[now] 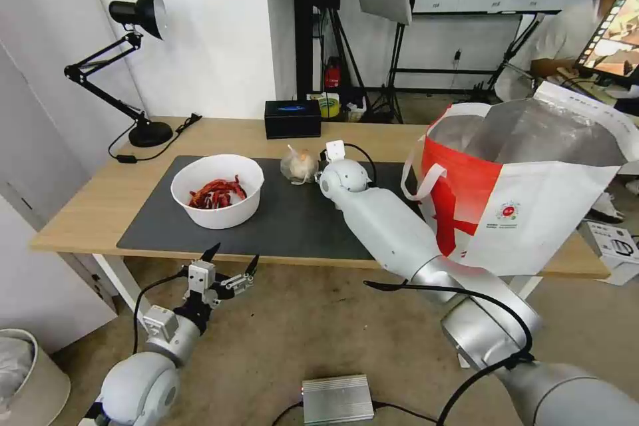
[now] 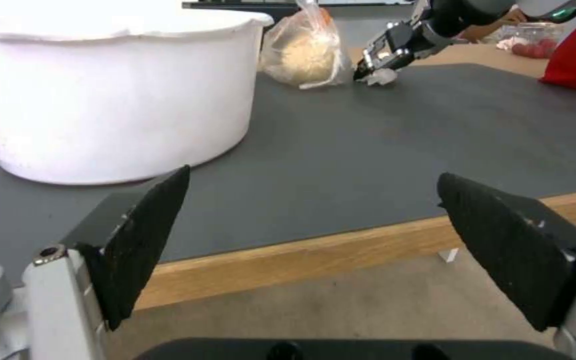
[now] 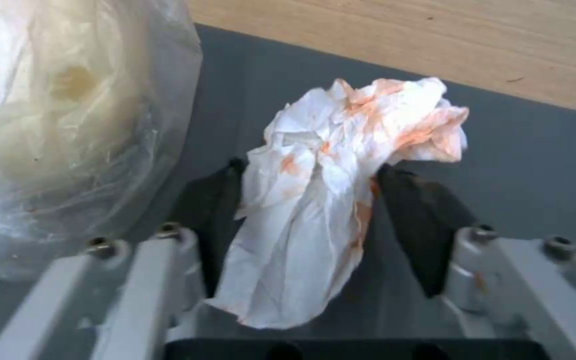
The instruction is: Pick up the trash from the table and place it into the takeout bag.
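My right gripper (image 3: 309, 167) is closing on the crumpled white tissue (image 3: 341, 150), stained orange, low over the dark mat (image 3: 535, 165). Right beside it lies the small knotted clear bag (image 3: 68, 125), also seen on the mat (image 1: 299, 165). The left wrist view shows the right gripper (image 2: 373, 75) with the tissue (image 2: 383, 77) at its tips. The white bowl (image 1: 217, 190) of red scraps stands on the mat's left. My left gripper (image 1: 229, 265) hangs open and empty just off the table's front edge (image 1: 86, 210). The takeout bag (image 1: 526, 193) stands open at the table's right end.
A black box (image 1: 293, 118) and a black desk lamp (image 1: 140, 66) stand along the table's back edge. A clear tray with red bits (image 2: 535, 42) lies near the takeout bag. A silver box (image 1: 336, 398) with cables lies on the floor.
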Tool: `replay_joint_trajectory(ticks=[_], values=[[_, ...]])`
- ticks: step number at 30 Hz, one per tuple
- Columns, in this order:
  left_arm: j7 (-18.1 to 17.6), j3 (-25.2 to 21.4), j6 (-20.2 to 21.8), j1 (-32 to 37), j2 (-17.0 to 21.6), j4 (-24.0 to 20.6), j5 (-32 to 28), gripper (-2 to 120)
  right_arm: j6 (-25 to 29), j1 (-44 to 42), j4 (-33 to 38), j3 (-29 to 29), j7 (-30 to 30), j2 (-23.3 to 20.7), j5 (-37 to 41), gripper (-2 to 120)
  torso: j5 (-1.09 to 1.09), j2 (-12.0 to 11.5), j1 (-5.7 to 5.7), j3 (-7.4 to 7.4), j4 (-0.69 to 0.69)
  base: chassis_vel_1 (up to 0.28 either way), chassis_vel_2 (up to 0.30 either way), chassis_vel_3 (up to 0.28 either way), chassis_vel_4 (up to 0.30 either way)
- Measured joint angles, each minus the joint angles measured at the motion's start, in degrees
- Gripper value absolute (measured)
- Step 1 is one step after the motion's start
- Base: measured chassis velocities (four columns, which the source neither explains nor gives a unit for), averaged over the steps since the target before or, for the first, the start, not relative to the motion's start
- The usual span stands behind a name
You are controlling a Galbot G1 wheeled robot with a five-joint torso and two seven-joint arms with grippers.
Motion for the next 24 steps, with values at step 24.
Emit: replay_joint_trajectory(ticks=[24], values=[[0.0,0.47,-0.17,-0.12,-0.24,-0.07,0.35,100,0.27,-0.95,4.08,0.4,3.59,-1.3,3.26,0,0.0,0.0,0.0,-0.01,-0.01,0.0,0.0,0.0,0.0]])
